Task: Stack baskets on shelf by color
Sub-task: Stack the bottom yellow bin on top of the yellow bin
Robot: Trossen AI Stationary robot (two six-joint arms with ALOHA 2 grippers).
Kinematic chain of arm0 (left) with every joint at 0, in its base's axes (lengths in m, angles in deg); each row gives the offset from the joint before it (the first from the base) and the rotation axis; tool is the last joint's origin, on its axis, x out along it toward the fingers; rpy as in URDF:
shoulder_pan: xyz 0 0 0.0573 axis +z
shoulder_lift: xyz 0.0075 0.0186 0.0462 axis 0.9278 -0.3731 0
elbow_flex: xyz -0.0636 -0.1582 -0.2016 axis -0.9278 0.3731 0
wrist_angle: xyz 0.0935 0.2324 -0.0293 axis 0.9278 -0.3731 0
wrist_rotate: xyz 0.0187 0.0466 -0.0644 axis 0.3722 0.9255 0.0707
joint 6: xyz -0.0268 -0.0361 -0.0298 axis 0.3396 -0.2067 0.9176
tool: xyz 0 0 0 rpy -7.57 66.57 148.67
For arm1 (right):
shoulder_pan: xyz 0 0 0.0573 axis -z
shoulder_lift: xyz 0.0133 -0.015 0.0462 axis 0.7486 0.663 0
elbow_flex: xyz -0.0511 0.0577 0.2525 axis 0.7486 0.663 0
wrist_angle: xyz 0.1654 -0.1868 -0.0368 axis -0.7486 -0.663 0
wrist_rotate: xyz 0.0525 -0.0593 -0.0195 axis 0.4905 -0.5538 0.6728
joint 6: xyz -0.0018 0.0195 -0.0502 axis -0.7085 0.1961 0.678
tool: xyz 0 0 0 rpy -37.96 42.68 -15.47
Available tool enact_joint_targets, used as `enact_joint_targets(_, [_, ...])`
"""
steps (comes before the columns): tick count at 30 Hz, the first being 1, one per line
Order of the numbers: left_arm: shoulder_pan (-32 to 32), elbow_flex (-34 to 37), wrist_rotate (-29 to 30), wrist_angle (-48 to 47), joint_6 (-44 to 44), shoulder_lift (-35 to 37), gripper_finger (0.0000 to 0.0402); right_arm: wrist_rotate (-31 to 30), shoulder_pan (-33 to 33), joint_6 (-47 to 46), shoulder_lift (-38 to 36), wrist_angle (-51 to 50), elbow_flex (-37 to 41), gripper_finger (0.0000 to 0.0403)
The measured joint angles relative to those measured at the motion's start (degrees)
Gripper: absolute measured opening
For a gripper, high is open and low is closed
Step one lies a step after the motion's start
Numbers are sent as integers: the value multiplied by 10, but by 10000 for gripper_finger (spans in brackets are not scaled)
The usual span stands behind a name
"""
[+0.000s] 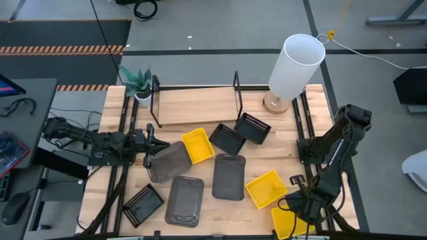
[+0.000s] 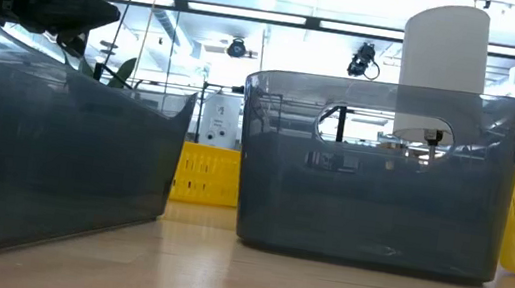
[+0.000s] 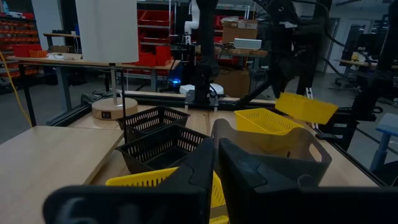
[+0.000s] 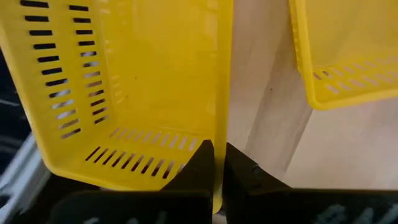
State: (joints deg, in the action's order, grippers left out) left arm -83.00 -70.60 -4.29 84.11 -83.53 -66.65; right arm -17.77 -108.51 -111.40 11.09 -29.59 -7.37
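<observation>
My left gripper [image 1: 152, 143] is at the table's left and is shut on nothing, above a dark grey basket [image 1: 167, 162]. My right gripper [image 1: 291, 205] is at the near right corner, shut on a yellow basket [image 1: 290, 223]. Two more yellow baskets [image 1: 197, 145] [image 1: 267, 189], two grey ones [image 1: 229, 177] [image 1: 185, 200] and three black mesh ones [image 1: 227, 139] [image 1: 253, 128] [image 1: 142, 205] rest on their bottoms on the tabletop. The shelf [image 1: 193, 107] stands at the far side with nothing on its board. My left gripper is empty, its shut fingers above the grey basket, coming level from the table's left. Whether the basket rests on the table I cannot tell. My right gripper pinches the yellow basket's side wall at its rim [image 4: 221, 118], one finger inside and one outside. The basket [image 3: 305, 106] is lifted clear of the table and tilted.
A white lamp [image 1: 293, 67] stands at the far right beside the shelf, and a small potted plant [image 1: 137, 83] stands at the shelf's left end. Baskets crowd the middle of the table. Bare wood [image 1: 280, 143] lies between the lamp and the right arm.
</observation>
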Motion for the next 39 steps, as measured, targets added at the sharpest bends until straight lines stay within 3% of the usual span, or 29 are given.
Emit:
enact_joint_targets(13, [0,0,0,0,0,0,28,-115,65,135,-35,-181,-107,11])
enact_joint_targets(25, [0,0,0,0,0,0,37,-172,184,368,-35,-195,-117,11])
enact_joint_targets(32, [0,0,0,0,0,0,28,-161,243,445,-34,-166,-92,11])
enact_joint_targets(39, [0,0,0,0,0,0,37,-112,289,499,-34,-111,-44,11])
